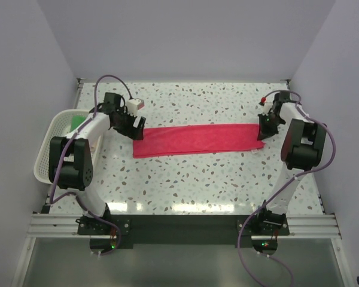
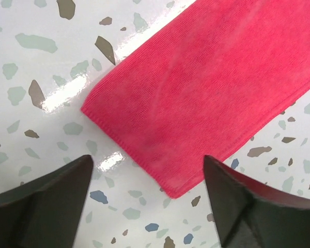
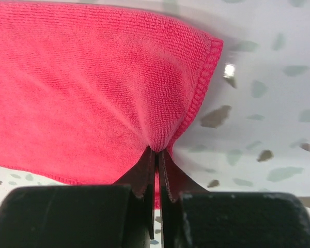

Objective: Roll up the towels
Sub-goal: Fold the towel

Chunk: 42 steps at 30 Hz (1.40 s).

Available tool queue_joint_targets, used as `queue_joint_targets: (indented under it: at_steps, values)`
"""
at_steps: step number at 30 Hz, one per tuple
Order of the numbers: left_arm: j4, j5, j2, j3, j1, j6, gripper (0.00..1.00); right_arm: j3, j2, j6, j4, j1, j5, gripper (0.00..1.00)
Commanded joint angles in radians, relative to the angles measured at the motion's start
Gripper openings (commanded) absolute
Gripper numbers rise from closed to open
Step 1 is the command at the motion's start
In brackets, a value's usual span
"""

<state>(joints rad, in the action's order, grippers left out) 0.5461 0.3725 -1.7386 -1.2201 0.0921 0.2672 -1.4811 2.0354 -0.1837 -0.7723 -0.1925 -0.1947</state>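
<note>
The red towel (image 1: 197, 139) is showing bright pink-red, finely ribbed. The table (image 1: 191, 179) is gleaming white, speckled with grey, brown, green and blue. The basket (image 1: 45, 161) is showing white, the green towel (image 1: 76, 122) bright.

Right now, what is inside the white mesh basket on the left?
A bit of bright green cloth, probably a towel, shows in the basket. The left arm covers its right side, so anything else inside is hidden.

A white mesh basket (image 1: 45, 161) sits at the left edge of the speckled table (image 1: 197, 179) (glossy, terrazzo-patterned).
</note>
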Motion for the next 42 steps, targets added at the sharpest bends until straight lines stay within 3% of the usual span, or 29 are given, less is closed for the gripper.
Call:
queue_joint_targets:
  at_steps: [1, 14, 24, 42]
  values:
    - [0.017, 0.035, 0.043, -0.039, -0.006, 0.024, 1.00, -0.085, -0.049, -0.079, -0.073, -0.028, -0.026, 0.00]
    - [0.012, 0.083, 0.060, -0.047, -0.031, 0.003, 1.00, -0.051, -0.132, -0.069, -0.144, 0.192, -0.198, 0.00]
    - [0.023, 0.069, 0.042, -0.073, -0.032, -0.065, 1.00, -0.034, -0.040, -0.007, -0.070, 0.364, -0.229, 0.00]
    - [0.014, 0.036, 0.048, -0.073, -0.032, -0.063, 1.00, -0.145, 0.003, 0.043, -0.047, 0.412, -0.206, 0.00]
